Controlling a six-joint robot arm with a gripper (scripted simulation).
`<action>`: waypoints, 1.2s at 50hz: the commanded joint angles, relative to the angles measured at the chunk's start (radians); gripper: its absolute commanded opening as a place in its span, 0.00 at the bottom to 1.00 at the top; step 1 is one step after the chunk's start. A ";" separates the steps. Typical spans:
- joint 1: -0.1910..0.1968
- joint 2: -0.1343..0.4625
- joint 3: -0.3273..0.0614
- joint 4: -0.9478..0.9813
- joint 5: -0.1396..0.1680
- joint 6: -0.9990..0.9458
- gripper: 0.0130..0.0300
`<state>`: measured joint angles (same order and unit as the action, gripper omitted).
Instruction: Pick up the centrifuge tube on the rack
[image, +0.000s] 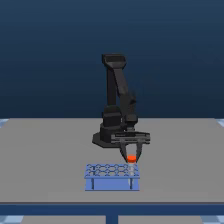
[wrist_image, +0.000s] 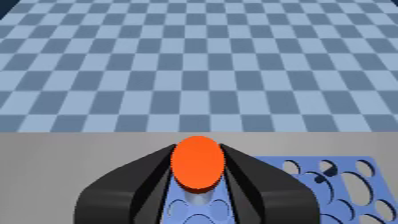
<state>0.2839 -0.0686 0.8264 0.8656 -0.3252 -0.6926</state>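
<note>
Exterior view: the black arm's gripper (image: 131, 156) points down, its fingers clenched on the orange-red cap of the centrifuge tube (image: 131, 159), which is directly below the wrist. The blue rack (image: 112, 177) lies just beneath the fingertips on the grey table (image: 45, 160).

Wrist view: the gripper (wrist_image: 197, 172) pinches the centrifuge tube (wrist_image: 197, 162) between both fingers, with the rack (wrist_image: 355, 192) holes just beyond

Matt black plastic-looking gripper (image: 131, 156), smooth flat-orange cap of the centrifuge tube (wrist_image: 197, 163) between its fingers, its whitish body translucent below the cap, smooth matt blue plastic-looking rack (image: 112, 176) just under the claw, plain matt grey table (image: 45, 155) around it
</note>
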 joint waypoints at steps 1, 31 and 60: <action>0.000 -0.006 -0.003 0.018 0.006 -0.021 0.00; 0.000 -0.067 -0.038 0.289 0.056 -0.304 0.00; 0.000 -0.133 -0.093 0.749 0.080 -0.779 0.00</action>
<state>0.2839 -0.1941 0.7414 1.5477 -0.2481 -1.3800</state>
